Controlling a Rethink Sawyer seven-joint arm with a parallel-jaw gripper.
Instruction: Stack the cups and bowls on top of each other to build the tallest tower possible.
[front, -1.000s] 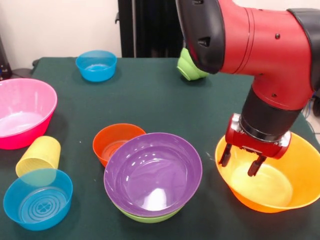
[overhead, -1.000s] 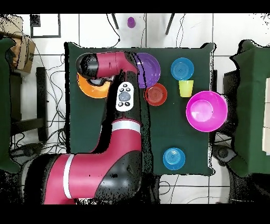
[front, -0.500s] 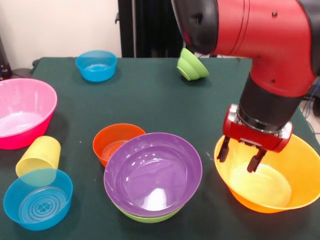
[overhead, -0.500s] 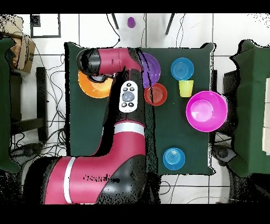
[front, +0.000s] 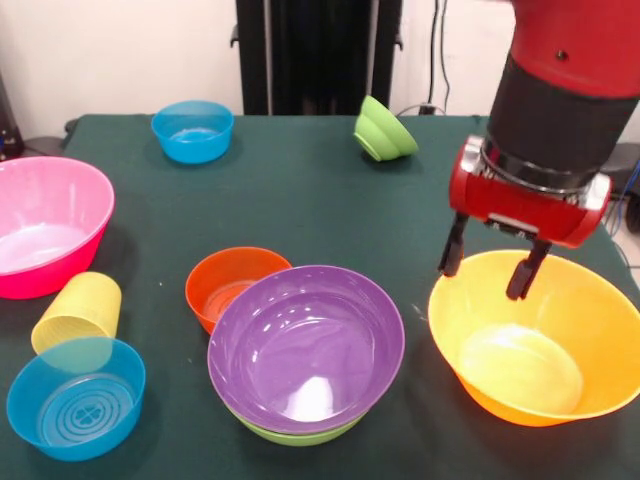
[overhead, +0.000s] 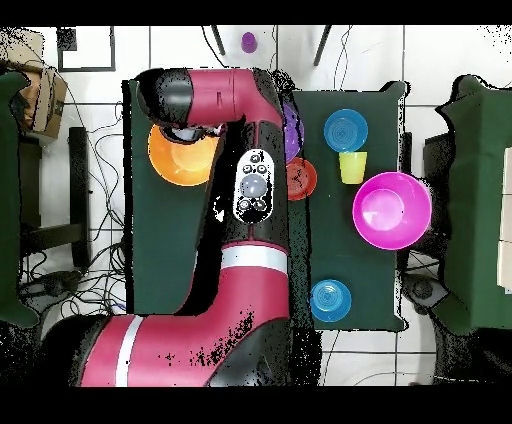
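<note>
My gripper (front: 486, 268) is open and empty, hanging just above the far rim of the big orange bowl (front: 530, 345), which also shows in the overhead view (overhead: 172, 160). The purple bowl (front: 305, 345) sits nested in a lime-green bowl (front: 295, 436). A red-orange bowl (front: 232, 283) touches it at the left. The yellow cup (front: 78, 312) lies on its side against a small blue bowl (front: 75, 398). One big pink bowl (front: 45, 235) stands at the left edge. In the overhead view the arm hides the gripper.
A second small blue bowl (front: 193, 130) stands at the far left, and a small lime-green bowl (front: 383, 130) rests tilted at the far middle. The orange bowl is close to the table's right edge.
The gripper has risen out of the orange bowl to just above its rim, still open. The arm has lifted nearly straight up. No bowl has moved.
</note>
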